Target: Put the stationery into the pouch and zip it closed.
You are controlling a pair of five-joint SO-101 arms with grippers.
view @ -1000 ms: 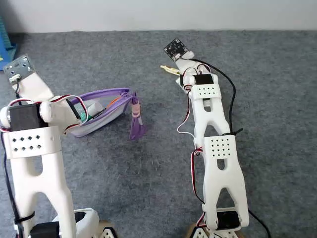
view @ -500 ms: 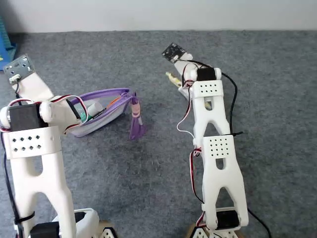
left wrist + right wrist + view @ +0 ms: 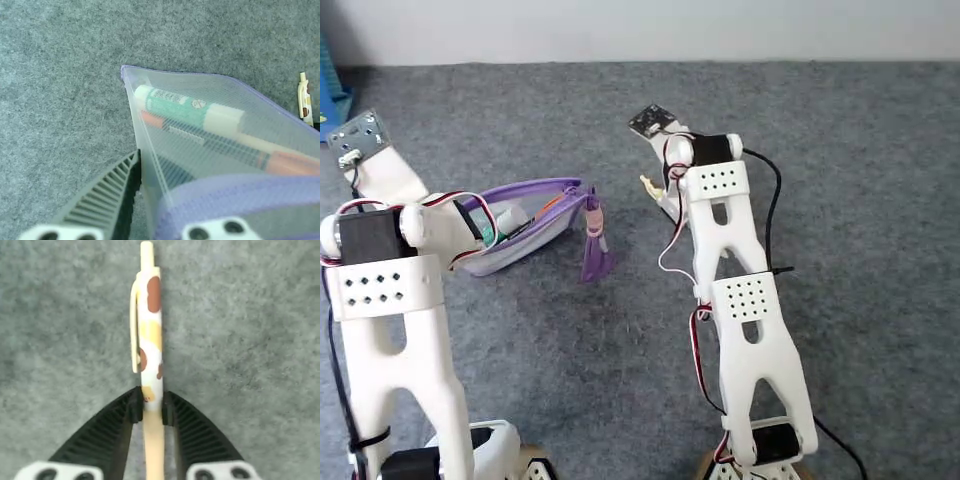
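A translucent pouch [image 3: 530,225] with purple edging lies open at the left of the grey carpet, a purple zip tassel [image 3: 596,255] hanging from its end. My left gripper [image 3: 482,232] is shut on the pouch's edge. In the left wrist view the pouch [image 3: 210,150] holds a green-and-white glue stick [image 3: 185,107] and an orange pen [image 3: 280,160]. My right gripper [image 3: 150,407] is shut on a cream pen with brown spots [image 3: 150,335]. In the high view that pen [image 3: 648,184] hangs just right of the pouch's open end, and the left wrist view shows the spotted pen [image 3: 304,97] beyond the pouch.
Grey carpet [image 3: 860,150] covers the table, with open room to the right and front. A blue object [image 3: 328,95] sits at the far left edge. A white wall [image 3: 640,30] runs along the back.
My right arm has swung left and nearer with the spotted pen, closing on the pouch's open end. The left arm and pouch have stayed put.
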